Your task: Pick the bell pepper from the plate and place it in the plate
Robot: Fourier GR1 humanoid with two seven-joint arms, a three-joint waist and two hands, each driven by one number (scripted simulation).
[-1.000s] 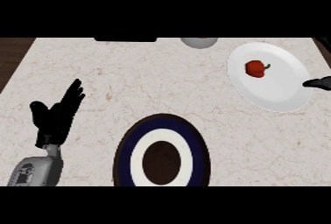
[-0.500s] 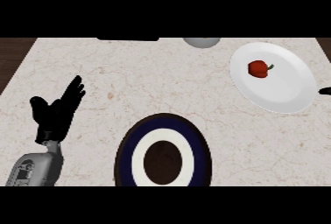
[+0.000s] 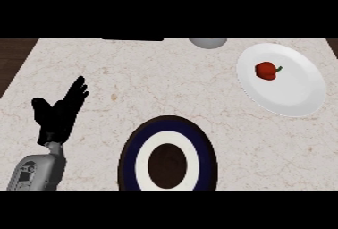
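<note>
Marble bench (image 3: pixel 145 85), red bell pepper (image 3: pixel 266 70) on white plate (image 3: pixel 290 96) at 2 o'clock, dark-rimmed plate (image 3: pixel 129 154) at 6, left hand (image 3: pixel 59 115) at 9, fingers released.

We are resting our left hand (image 3: pixel 59 114) open, fingers straight, above the marble counter (image 3: pixel 132 85) at the view's left; a red bell pepper (image 3: pixel 266 70) is lying on the white plate (image 3: pixel 290 96) at upper right; a dark-rimmed plate (image 3: pixel 132 152) is sitting near the lower edge, well apart from it.

Left hand (image 3: pixel 58 117) at lower left, fingers straight, pointing up.
</note>
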